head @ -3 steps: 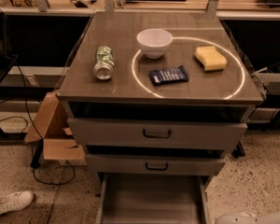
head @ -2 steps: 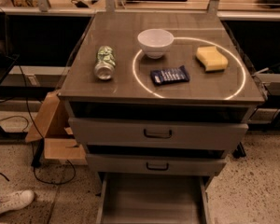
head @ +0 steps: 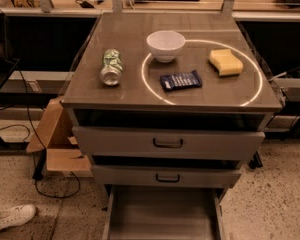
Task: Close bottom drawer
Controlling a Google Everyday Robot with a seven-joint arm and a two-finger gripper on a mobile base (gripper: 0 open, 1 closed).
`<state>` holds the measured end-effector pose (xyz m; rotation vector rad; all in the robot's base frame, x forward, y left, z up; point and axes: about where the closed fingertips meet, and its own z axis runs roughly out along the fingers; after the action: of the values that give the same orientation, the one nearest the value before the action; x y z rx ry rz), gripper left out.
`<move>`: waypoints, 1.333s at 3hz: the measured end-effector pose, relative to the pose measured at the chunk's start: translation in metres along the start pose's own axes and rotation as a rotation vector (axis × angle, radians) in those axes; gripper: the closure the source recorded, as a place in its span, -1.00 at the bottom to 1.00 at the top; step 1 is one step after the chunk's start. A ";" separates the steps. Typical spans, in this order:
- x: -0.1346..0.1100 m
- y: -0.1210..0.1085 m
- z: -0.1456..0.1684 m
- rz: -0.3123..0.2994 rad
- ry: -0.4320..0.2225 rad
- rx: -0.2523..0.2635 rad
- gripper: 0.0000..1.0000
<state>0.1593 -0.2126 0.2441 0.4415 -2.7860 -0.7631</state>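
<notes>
**Position.** The bottom drawer (head: 162, 219) stands pulled out at the foot of the cabinet, below the middle drawer (head: 165, 176) and the top drawer (head: 167, 143), both of which look nearly shut. Its flat grey inside is bare. The gripper is outside the camera view, so its place and state cannot be told.

**Orientation.** The tray lies level with its open side up. It slides near to far, and its length appears to run along that line. The near end, front panel included, is cut off by the lower edge of the view.

**Risks.**
- A push to the left or right of centre could skew the tray on its runners and jam it.
- An approach that comes in too high would strike the middle drawer overhanging the tray.
- A hard shove could jolt the surface (head: 130, 91), where a can (head: 110, 67) lies on its side and may roll.
- A shoe (head: 12, 218) at the near left suggests a person close by.
</notes>
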 end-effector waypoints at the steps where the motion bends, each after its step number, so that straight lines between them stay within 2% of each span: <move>1: -0.004 0.002 0.018 0.011 0.027 -0.043 1.00; 2: 0.010 -0.009 0.026 0.070 0.017 -0.065 1.00; 3: 0.015 -0.015 0.043 0.144 -0.040 -0.158 1.00; 4: -0.002 -0.019 0.047 0.156 -0.131 -0.219 1.00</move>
<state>0.1521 -0.2059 0.1944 0.1370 -2.7693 -1.0784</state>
